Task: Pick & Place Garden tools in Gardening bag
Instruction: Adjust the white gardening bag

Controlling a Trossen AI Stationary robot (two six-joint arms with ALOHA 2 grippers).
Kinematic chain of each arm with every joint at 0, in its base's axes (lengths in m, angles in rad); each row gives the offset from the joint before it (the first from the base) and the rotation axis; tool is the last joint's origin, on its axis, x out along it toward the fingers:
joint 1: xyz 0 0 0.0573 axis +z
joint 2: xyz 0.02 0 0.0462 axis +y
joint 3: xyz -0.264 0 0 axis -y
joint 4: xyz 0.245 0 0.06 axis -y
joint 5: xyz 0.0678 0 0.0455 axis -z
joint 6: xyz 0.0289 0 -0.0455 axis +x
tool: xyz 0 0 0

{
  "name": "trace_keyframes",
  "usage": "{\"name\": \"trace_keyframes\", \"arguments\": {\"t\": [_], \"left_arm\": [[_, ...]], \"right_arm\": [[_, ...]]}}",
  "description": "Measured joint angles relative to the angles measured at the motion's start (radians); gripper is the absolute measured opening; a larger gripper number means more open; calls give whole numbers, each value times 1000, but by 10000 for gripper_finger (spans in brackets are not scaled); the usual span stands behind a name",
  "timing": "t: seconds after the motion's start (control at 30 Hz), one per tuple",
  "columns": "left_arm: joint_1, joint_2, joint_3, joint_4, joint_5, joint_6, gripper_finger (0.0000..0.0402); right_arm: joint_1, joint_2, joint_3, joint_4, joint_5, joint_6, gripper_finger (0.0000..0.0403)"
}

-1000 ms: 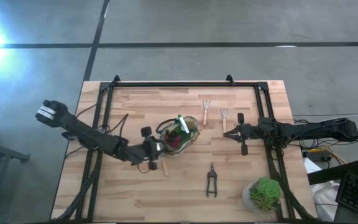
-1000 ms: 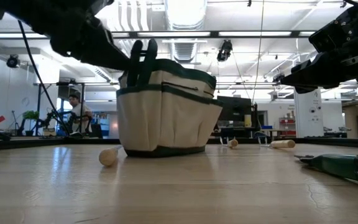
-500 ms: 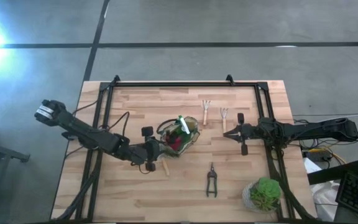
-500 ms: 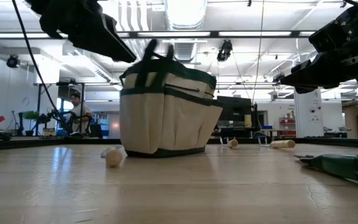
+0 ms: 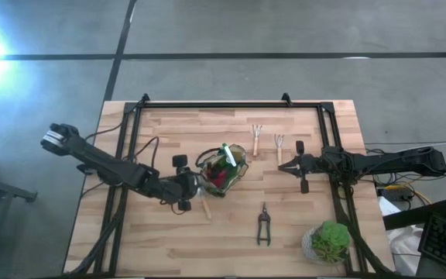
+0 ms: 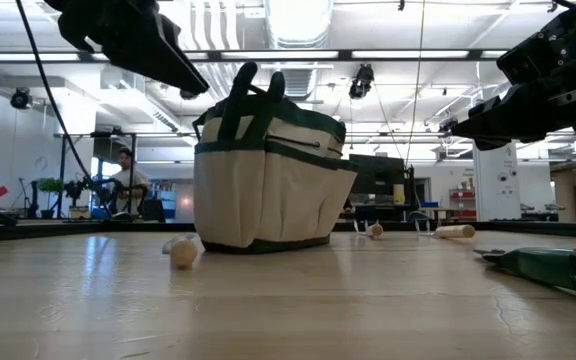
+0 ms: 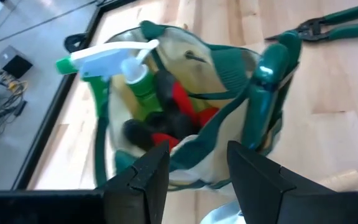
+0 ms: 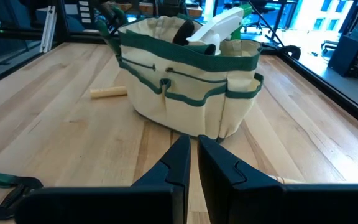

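Sitting near the middle of the wooden table (image 5: 169,240), the gardening bag (image 5: 221,167) holds a green spray bottle (image 7: 126,65) with its white top poking above the rim, plus a red-and-black tool (image 7: 179,112) and darker shapes too blurred to name. The left gripper (image 5: 194,188) hovers just beside the bag, fingers apart and holding nothing. A wooden handle (image 5: 205,208) lies on the table near it, its metal end hard to make out. The right gripper (image 5: 282,167) waits across the table, fingers closed and empty. Two small forks (image 5: 268,139) and pruners (image 5: 263,225) remain on the table, outside the bag. A potted plant (image 5: 330,240) stands at a corner.
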Motion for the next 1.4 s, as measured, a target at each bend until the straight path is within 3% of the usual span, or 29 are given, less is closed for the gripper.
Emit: {"name": "trace_keyframes", "arguments": {"t": [0.43,0.73,0.9,1.07,1.17,1.4], "left_arm": [[0,-196,-9,-86,-151,-263,163],[-2,-209,-124,-71,-420,-543,163],[-2,-209,-187,-57,-381,-658,132],[-2,-211,-217,-56,-232,-685,54],[-2,-211,-216,-54,-207,-678,10],[-11,-212,-196,-49,-204,-657,4]], "right_arm": [[0,0,0,0,0,0,27],[0,0,0,0,0,0,27],[0,0,0,0,0,0,27],[0,0,0,0,0,0,27],[0,0,0,0,0,0,27],[0,0,0,0,0,0,27]]}}
